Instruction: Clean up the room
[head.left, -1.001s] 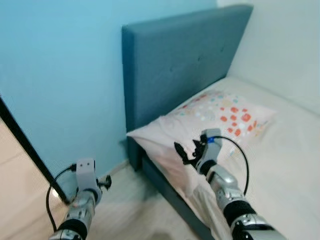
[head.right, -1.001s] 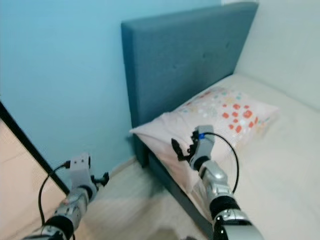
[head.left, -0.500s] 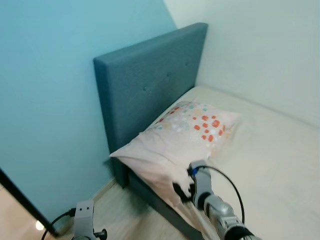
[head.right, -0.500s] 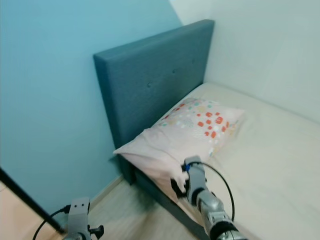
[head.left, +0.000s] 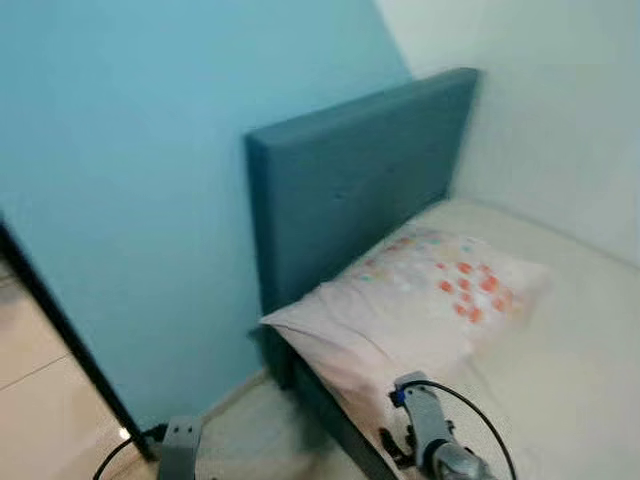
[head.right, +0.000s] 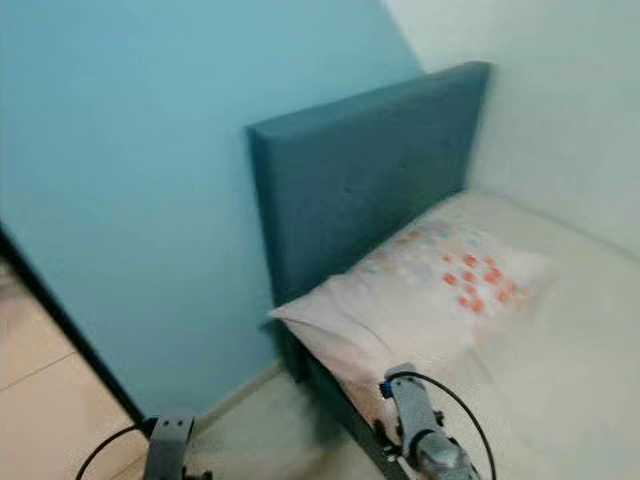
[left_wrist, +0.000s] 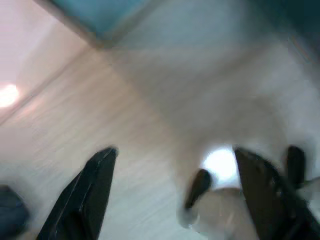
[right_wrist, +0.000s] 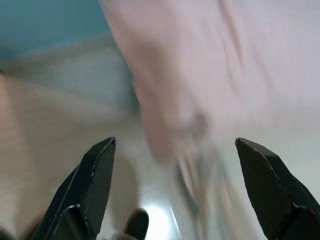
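Ahead of me in the left eye view, the blue headboard (head.left: 360, 175) stands against the blue wall (head.left: 120, 150), and the spotted pillow (head.left: 420, 300) lies at the head of the bed (head.left: 570, 340), its near corner hanging over the mattress edge. Compared with half a second ago the whole picture has slid sideways and both arms sit lower in frame, so my head has turned or I have stepped; the pillow itself has not shifted on the bed. My right pincer (head.left: 395, 452) now shows low down, near the bed's edge below the pillow corner, where a second ago it was raised close to that corner.

From the right eye view I get the same scene: the left pincer's wrist block (head.right: 170, 435) hangs low over the pale floor (head.right: 50, 400), beside a dark door frame (head.right: 60, 330).

Down the left wrist view, blurred by motion, my left pincer (left_wrist: 180, 195) is spread wide over bare floorboards, pinching nothing.

Along the right wrist view, also blurred, my right fingers (right_wrist: 95, 190) are spread wide and empty, with pinkish bedding (right_wrist: 200, 75) hanging ahead of them.

I judge I am drawing back from the bed; the pillow looks roughly placed, though its overhanging corner may want tucking.
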